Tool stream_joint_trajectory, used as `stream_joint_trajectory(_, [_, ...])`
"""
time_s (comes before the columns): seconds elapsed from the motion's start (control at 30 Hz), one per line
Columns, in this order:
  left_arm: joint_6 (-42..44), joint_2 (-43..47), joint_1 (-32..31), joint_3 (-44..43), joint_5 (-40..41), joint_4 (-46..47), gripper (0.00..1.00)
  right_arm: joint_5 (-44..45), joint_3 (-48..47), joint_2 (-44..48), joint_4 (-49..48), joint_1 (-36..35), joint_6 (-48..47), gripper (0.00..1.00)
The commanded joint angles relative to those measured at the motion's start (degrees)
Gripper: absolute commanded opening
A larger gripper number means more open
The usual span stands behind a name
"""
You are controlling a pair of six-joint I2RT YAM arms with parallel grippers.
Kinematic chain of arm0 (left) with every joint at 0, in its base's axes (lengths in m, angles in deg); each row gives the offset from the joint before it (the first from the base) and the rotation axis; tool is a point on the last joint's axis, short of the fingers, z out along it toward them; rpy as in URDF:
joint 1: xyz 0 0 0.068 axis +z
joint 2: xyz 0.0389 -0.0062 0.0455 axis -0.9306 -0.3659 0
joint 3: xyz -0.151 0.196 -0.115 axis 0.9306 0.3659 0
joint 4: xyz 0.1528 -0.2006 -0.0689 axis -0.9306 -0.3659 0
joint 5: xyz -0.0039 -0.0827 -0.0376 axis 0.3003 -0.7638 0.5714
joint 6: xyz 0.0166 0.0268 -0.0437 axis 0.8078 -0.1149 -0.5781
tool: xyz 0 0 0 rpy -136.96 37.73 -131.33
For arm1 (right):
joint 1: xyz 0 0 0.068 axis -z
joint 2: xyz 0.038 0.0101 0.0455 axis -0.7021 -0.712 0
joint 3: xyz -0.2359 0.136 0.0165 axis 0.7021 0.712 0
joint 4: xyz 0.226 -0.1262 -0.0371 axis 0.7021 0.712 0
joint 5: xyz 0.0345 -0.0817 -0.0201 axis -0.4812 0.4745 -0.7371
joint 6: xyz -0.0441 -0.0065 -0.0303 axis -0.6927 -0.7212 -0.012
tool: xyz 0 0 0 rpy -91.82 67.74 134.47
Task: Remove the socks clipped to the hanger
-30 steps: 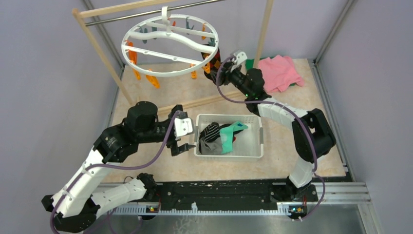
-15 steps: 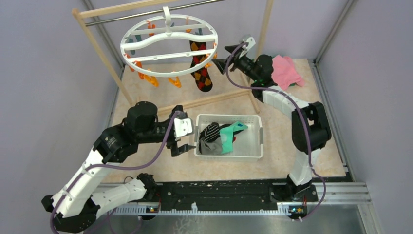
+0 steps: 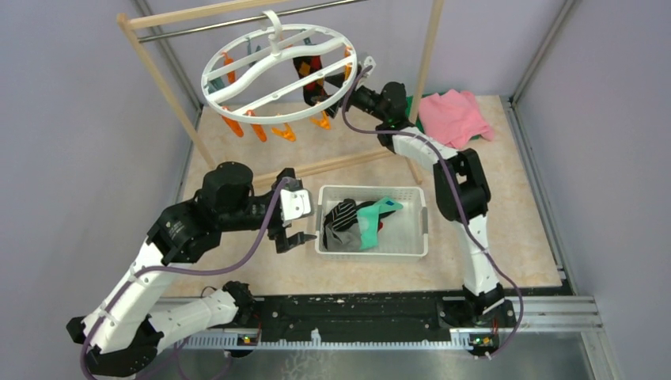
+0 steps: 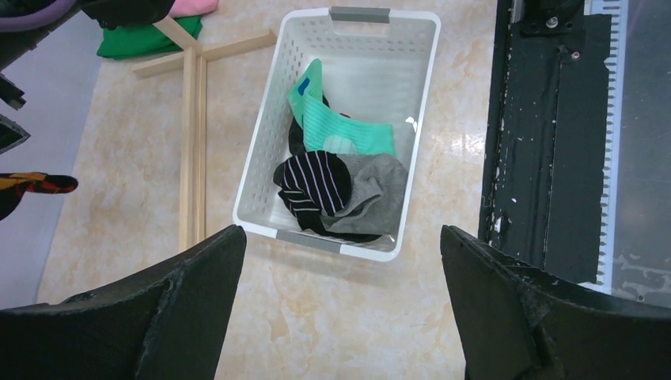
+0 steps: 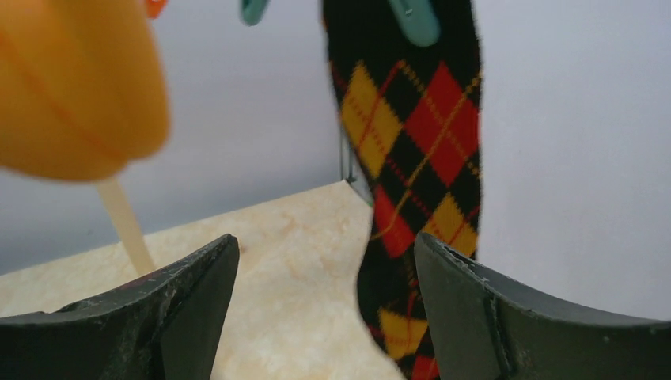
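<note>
Right arm. My right gripper (image 5: 324, 261) is raised to the right rim of the hanger (image 3: 274, 54), which hangs tilted from the rack (image 3: 158, 71) by its hook. My fingers stand apart with nothing between them. The argyle sock (image 5: 411, 142) hangs just ahead of the gap, toward my right finger, pinned at its top by a teal clip (image 5: 415, 20). I cannot tell whether that finger touches the fabric. An orange clip (image 5: 75, 87) sits very close to the lens at upper left, blurred, and blocks much of that side. From above, this gripper (image 3: 354, 77) is beside the sock (image 3: 310, 75), with the wavy crossbar and ring lying across it.

Left arm. My left gripper (image 4: 340, 245) hovers well above the table (image 3: 514, 222), just beside the near left end of the basket (image 4: 261, 150). Fingers wide apart, empty.

Basket contents: a teal sock (image 4: 340, 131), a striped sock (image 4: 312, 182) and a grey sock (image 4: 372, 190), heaped together.

Surroundings. Empty orange clips (image 3: 257, 131) dangle along the ring's near edge. The rack's wooden foot (image 4: 190, 150) lies on the table between basket and hanger. A pink cloth (image 3: 455, 115) and a green cloth (image 4: 146, 39) lie at the far right, behind my right arm.
</note>
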Motion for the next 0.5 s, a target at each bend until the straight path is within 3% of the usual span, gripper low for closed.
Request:
stream_joint_trajectory(0.0, [0.37, 0.23, 0.19, -3.36, 1.66, -2.11, 0.99, 7.11, -9.03, -6.36, -1.39, -1.34, -1.13, 0.73])
stream_joint_trajectory(0.17, [1.56, 0.7, 0.19, -4.72, 5.63, -2.15, 0.99, 10.93, -14.62, -9.62, -1.77, -2.51, -0.5, 0.35])
stream_joint_trajectory(0.23, [1.43, 1.01, 0.24, -4.71, 6.54, -1.75, 0.99, 11.47, -11.87, -8.3, -3.51, -2.66, -0.34, 0.17])
stream_joint_trajectory(0.3, [0.86, 1.11, 0.28, -4.27, 6.7, -1.57, 0.99, 11.88, -6.14, -5.45, -6.85, -2.65, 0.09, 0.06])
stream_joint_trajectory(0.37, [0.39, 1.34, 0.36, -3.42, 6.79, -0.91, 0.99, 12.77, 2.29, -1.4, -12.24, -2.66, 1.5, 0.1])
stream_joint_trajectory(0.47, [-0.02, 1.12, 0.5, -3.04, 10.11, 1.77, 0.98, 15.11, 15.63, 6.42, -21.57, -2.66, 3.16, 0.27])
